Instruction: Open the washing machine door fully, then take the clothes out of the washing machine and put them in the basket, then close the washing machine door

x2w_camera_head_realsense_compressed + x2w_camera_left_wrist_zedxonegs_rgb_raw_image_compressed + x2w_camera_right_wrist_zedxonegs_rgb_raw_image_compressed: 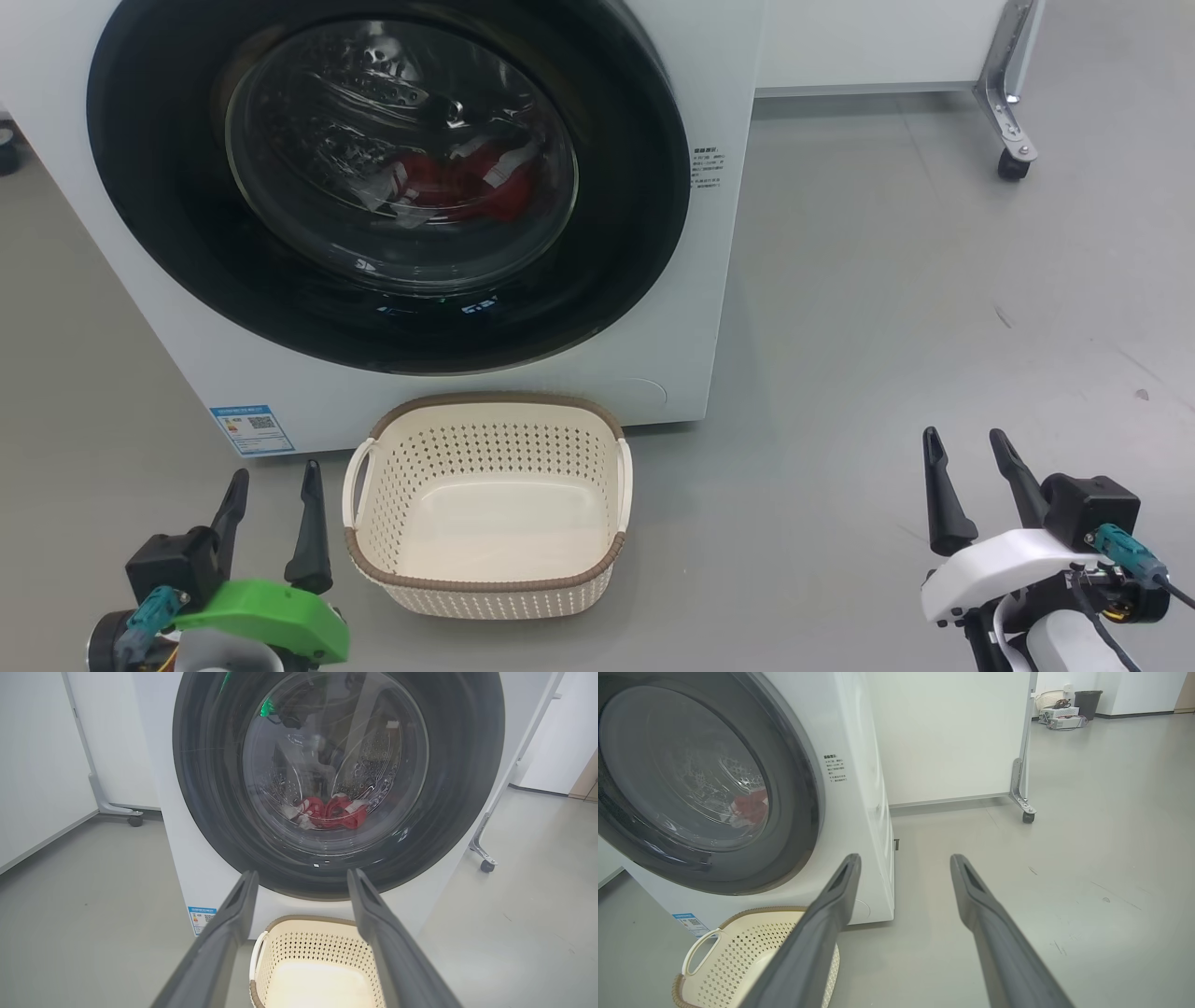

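The white washing machine (719,308) stands ahead with its round black washing machine door (149,215) shut flat against the front. Through the glass I see red and white clothes (467,182) low in the drum, also in the left wrist view (334,812). The cream basket (485,583) sits empty on the floor right in front of the machine. My left gripper (271,476) hovers open just left of the basket. My right gripper (966,443) hangs open well to the right over bare floor. Nothing is between either pair of fingers.
A white panel on a metal caster leg (1013,163) stands behind and right of the machine. Another caster foot (135,820) sits on the machine's left. Grey floor (934,308) spreads to the right; boxes and a bin (1087,704) are far off.
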Available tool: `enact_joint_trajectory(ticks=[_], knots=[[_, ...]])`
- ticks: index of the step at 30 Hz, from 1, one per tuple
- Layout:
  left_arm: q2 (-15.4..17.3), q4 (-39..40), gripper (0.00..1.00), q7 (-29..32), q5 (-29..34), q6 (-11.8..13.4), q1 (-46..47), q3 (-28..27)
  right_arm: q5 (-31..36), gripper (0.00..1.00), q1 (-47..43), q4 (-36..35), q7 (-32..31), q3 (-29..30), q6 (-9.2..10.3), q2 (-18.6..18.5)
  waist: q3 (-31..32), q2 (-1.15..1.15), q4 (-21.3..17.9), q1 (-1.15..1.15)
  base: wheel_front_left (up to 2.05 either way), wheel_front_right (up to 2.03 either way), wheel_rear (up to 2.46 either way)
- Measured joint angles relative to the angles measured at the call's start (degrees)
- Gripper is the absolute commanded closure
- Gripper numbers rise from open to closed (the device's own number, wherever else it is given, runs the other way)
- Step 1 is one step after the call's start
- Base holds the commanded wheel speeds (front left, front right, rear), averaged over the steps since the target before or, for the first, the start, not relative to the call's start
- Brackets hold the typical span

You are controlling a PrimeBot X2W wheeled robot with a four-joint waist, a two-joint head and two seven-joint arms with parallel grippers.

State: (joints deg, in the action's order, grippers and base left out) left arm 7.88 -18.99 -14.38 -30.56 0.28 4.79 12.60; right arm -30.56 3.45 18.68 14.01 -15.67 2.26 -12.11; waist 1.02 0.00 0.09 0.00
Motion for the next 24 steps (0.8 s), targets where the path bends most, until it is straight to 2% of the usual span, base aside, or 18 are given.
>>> enact_joint_trajectory(ticks=[24], knots=[[-1.2,-1.6,0.0,0.0,1.4,-0.2,0.0,-1.2,1.1,0.0,0.0,0.7,0.0,0.6,-0.09,0.3,0.1,0.0,-0.3,0.0,0.0,0.0,0.0]])
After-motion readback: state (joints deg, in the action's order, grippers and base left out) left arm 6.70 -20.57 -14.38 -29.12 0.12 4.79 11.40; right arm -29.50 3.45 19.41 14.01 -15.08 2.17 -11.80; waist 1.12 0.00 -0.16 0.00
